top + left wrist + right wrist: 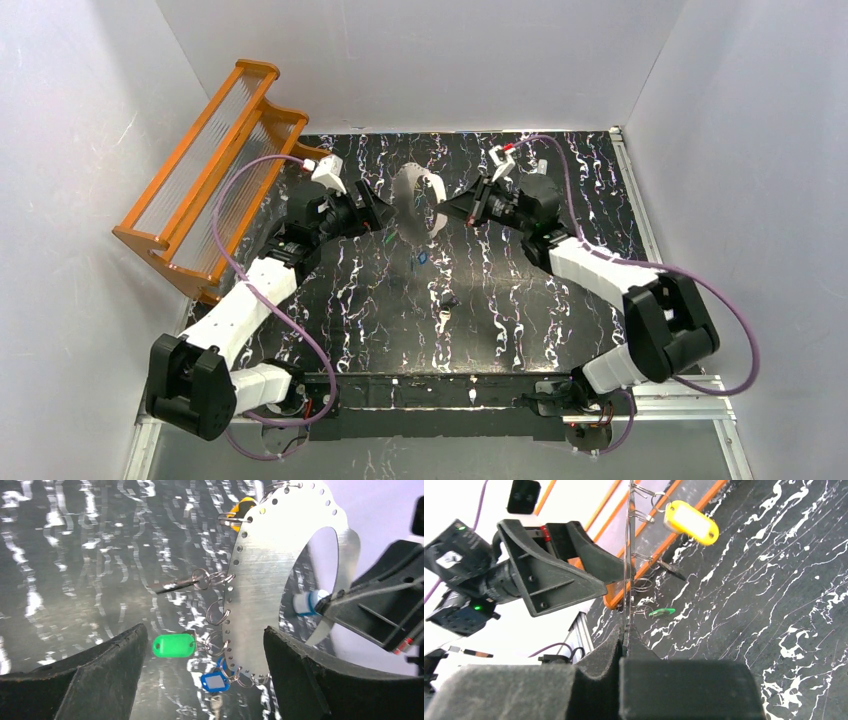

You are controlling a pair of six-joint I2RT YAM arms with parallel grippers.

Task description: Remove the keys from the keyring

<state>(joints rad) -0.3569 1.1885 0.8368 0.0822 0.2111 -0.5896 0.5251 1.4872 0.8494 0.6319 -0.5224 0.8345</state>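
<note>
No legible text, numbers or brand marks in any view. The white label windows on the blue plastic key tag (215,681) and the yellow plastic key tag (690,522) show no readable writing.

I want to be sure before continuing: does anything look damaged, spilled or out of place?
Nothing stands out. The right fingers pinch the keyring by its edge, and the keys hang from its holes.

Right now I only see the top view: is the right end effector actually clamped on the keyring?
Observer: Yes. Its wrist view shows the right end effector shut on the edge of the keyring.
Operator: Is the left one holding a key?
Observer: No. The left end effector is open; the green key hangs beyond its fingertips, ungripped.
</note>
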